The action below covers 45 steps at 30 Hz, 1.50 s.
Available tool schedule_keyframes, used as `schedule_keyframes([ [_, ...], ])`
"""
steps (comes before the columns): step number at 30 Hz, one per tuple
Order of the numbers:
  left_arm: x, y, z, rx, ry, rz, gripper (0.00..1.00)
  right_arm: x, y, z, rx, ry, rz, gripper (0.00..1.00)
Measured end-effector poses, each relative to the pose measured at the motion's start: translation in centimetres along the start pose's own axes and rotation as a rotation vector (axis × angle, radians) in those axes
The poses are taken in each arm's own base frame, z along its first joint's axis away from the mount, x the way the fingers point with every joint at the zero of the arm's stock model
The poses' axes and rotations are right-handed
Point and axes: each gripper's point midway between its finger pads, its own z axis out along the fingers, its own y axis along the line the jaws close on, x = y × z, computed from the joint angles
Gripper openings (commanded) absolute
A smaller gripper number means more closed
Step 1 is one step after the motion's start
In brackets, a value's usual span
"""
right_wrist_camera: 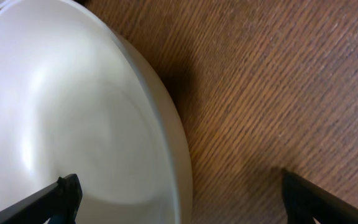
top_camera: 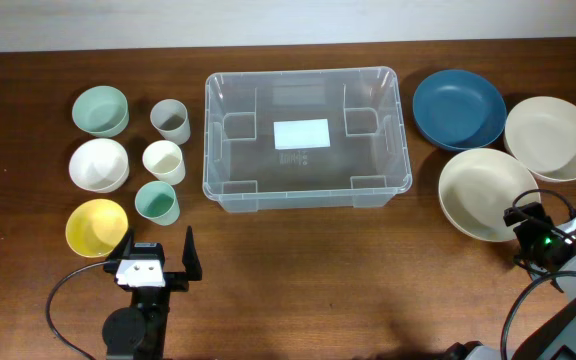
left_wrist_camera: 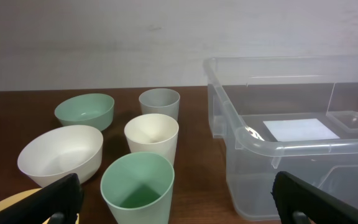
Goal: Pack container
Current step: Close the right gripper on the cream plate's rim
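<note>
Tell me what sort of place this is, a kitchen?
Probably a robot test bench, not a kitchen: the left gripper and right gripper stand open at a wooden table, cups and bowls are lined up beside an empty clear container, and a bare white wall stands behind.

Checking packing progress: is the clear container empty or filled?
Empty: the container shows only its white base label; nothing else inside.
</note>
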Motion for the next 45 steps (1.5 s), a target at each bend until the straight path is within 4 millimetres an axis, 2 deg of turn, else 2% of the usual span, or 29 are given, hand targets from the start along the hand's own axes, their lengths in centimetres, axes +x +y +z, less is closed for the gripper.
schedule_keyframes([
  [9, 0.0, 0.0, 0.0, 0.0, 0.0, 0.0, 1.0, -0.3, 0.1, 0.1, -0.006, -0.01, -0.005, 0.99],
  [12, 0.0, 0.0, 0.0, 0.0, 0.0, 0.0, 1.0, -0.3, 0.1, 0.1, -0.007, -0.012, -0.006, 0.89],
  [13, 0.0, 0.0, 0.0, 0.0, 0.0, 0.0, 1.0, -0.3, 0.1, 0.2, -0.007, -0.012, -0.009, 0.8],
  [14, 0.0, 0.0, 0.0, 0.0, 0.0, 0.0, 1.0, -0.3, 0.1, 0.2, -0.007, -0.011, -0.013, 0.75],
  [20, 0.0, 0.0, 0.0, 0.0, 0.0, 0.0, 1.0, -0.2, 0.0, 0.3, -0.005, -0.005, -0.003, 0.74],
  [25, 0.0, 0.0, 0.0, 0.0, 0.0, 0.0, 1.0, -0.1, 0.1, 0.4, -0.003, -0.005, -0.008, 0.65],
  [32, 0.0, 0.0, 0.0, 0.0, 0.0, 0.0, 1.0, 0.4, 1.1, 0.8, -0.008, 0.005, -0.048, 0.46],
  [37, 0.0, 0.0, 0.0, 0.0, 0.0, 0.0, 1.0, 0.5, 1.1, 0.8, -0.002, 0.005, -0.052, 0.33],
  [45, 0.0, 0.0, 0.0, 0.0, 0.0, 0.0, 1.0, 0.5, 1.0, 0.8, 0.004, 0.004, -0.05, 0.23],
])
